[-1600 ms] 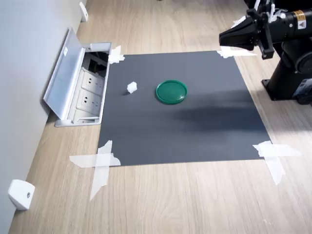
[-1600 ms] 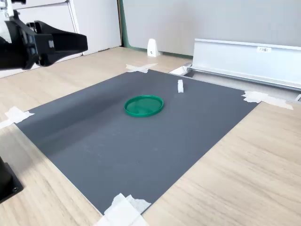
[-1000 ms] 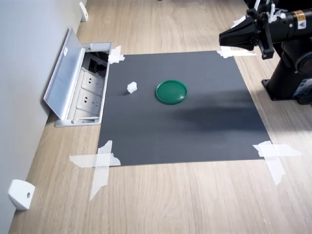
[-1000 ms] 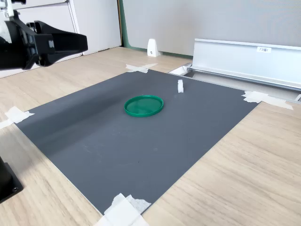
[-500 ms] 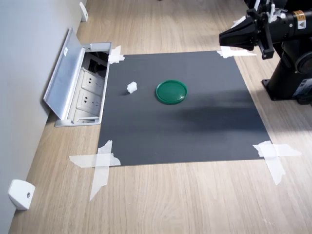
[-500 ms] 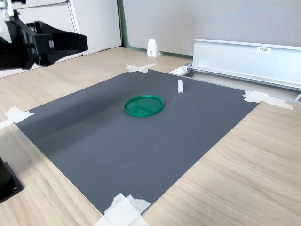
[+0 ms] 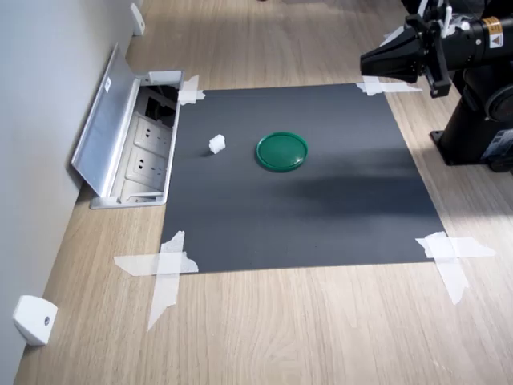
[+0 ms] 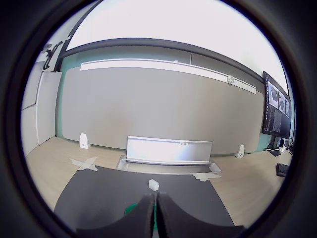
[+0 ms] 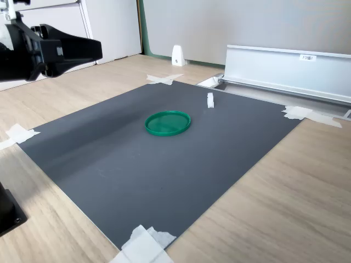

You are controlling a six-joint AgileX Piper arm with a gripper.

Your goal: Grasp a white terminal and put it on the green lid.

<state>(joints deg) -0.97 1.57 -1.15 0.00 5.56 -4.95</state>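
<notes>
Ahead of the tool point(image 7: 365, 63) and well below it: white terminal point(image 7: 216, 143), alone on the dark mat point(image 7: 304, 216), apart from everything. Sits beyond the green lid point(image 7: 282, 151) along almost the same line out from the tool, lid nearer, terminal farther, a clear gap between them. In the wrist view, shows just past the closed tips point(image 8: 154, 208), nearly dead centre, with a sliver of the lid point(image 8: 131, 209) close beside the fingers.

Tool point(image 9: 100, 49) high above the near edge of the mat, pointing roughly level, jaws pressed together, nothing held.

Terminal point(image 9: 210, 99) small and blocky; appears to stand a little taller than wide in the second exterior view, but too small to read a long axis with confidence.

Probably calls for opening up, reaching forward over the lid point(image 9: 168, 123), then dropping steeply.

Plenty of bare mat all round the terminal. Beyond it, near the far mat edge, an open socket box point(image 7: 148, 152) with a raised metal flap point(image 7: 104, 120) in the wood surface point(image 7: 321, 329): the one limit on overshoot.
</notes>
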